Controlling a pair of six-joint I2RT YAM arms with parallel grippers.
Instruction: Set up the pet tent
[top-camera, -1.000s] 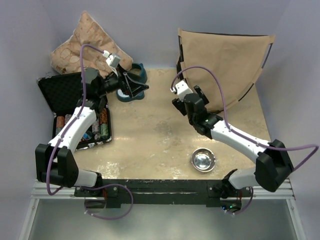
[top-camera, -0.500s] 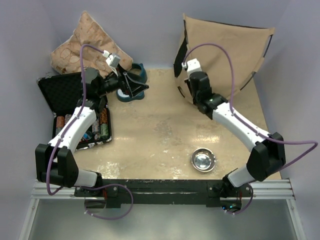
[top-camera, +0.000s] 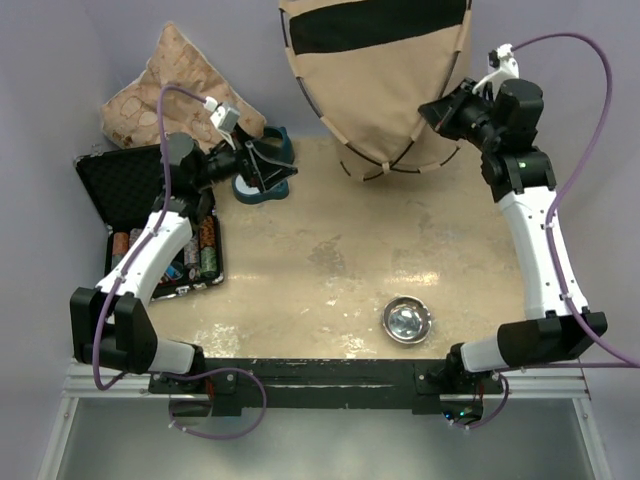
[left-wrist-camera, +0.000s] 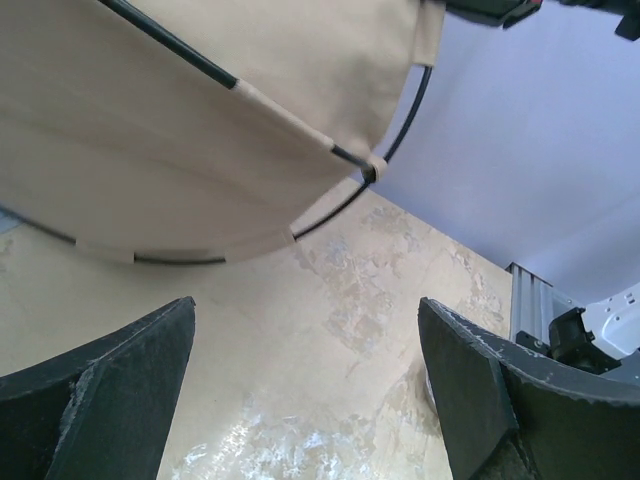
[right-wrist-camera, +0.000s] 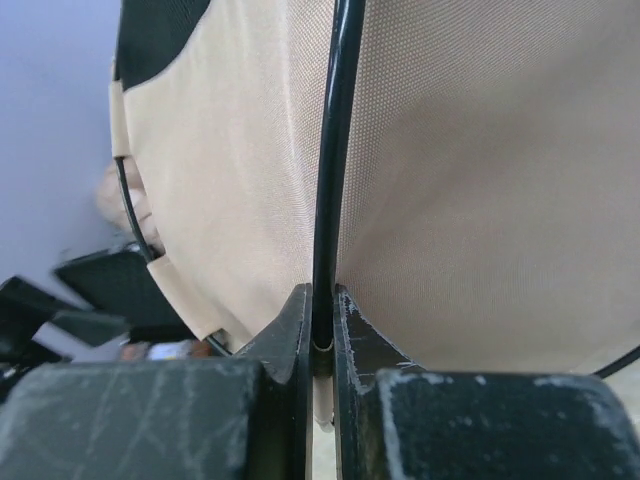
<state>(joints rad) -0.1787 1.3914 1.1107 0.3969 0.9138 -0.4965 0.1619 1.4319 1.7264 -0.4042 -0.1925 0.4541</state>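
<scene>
**Top external view.** Within the last second the right arm swung from mid-table up to the far right corner, and its jaws went from spread to clamped. The pet tent (top-camera: 375, 90), which had been leaning flat against the back wall, now hangs lifted and turned, with a black band across its top. It lies just to the left of the right gripper (top-camera: 440, 110), which pinches its edge. By the look of it the tent has been picked up but is not yet standing, so the setting-up is probably at an early stage. The left gripper (top-camera: 268, 170) hovers well to the tent's left.

**Left wrist view.** The left gripper (left-wrist-camera: 305, 335) stands wide apart and holds nothing. The tent (left-wrist-camera: 200, 110) hangs ahead of and above the fingers (left-wrist-camera: 100, 400), apart from them, its curved hem pole (left-wrist-camera: 395, 110) near the table (left-wrist-camera: 350, 330).

**Right wrist view.** The right gripper (right-wrist-camera: 322, 305) is nearly closed, nipping a thin dark pole (right-wrist-camera: 332, 180). Tan fabric (right-wrist-camera: 480, 200) spreads just beyond both fingers (right-wrist-camera: 290, 320).
</scene>
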